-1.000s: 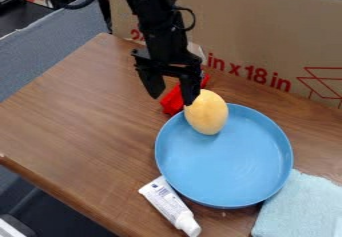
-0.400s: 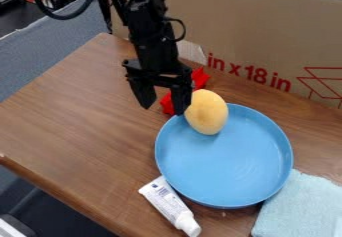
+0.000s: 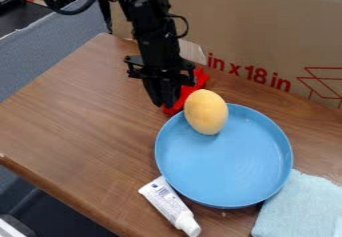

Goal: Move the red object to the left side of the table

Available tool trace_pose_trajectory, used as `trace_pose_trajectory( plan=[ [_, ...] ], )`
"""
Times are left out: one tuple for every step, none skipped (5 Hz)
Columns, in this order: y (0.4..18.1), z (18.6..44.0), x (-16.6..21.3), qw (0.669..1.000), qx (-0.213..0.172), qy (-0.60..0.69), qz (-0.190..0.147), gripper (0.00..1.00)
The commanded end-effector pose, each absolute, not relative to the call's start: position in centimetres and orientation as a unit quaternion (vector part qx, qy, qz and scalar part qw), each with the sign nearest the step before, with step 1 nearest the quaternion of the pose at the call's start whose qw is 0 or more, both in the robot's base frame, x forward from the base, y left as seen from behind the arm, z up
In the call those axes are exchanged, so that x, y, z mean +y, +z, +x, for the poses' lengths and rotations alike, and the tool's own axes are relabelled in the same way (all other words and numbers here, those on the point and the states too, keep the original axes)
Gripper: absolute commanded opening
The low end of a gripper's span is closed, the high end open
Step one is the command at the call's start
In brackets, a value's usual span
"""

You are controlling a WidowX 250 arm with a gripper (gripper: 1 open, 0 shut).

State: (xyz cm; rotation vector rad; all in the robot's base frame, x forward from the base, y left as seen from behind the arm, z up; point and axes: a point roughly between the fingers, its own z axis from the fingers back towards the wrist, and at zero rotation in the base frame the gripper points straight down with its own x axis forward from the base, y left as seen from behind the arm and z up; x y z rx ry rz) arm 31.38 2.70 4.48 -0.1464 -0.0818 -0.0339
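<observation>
One black end effector points straight down over the brown wood-grain bench, its fingers drawn close together at the small bright red bar-shaped block (whether it truly grips it, I cannot tell). That block lies on the bench at about eleven o'clock from the round blue plate, just beside the yellow egg-shaped thing.

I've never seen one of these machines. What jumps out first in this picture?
The black robot arm reaching down at the back of the wooden table, its hand closed down over a small red block. Just in front, a yellow egg-shaped thing sits at the far edge of a big round blue plate.
</observation>
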Motion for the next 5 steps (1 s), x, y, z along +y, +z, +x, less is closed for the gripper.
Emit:
trace_pose_trajectory(
  plan=[
    [6.1, 31.9, 3.6, 0.994, -0.072, -0.018, -0.081, 0.0],
    [7.3, 31.0, 3.6, 0.993, -0.074, -0.022, -0.087, 0.0],
    [7.4, 31.8, 3.1, 0.993, -0.072, -0.028, -0.093, 0.0],
    [7.2, 32.1, 2.8, 0.992, -0.071, -0.038, -0.093, 0.0],
    [8.4, 31.6, 2.9, 0.99, -0.067, -0.061, -0.109, 0.0]
  ],
)
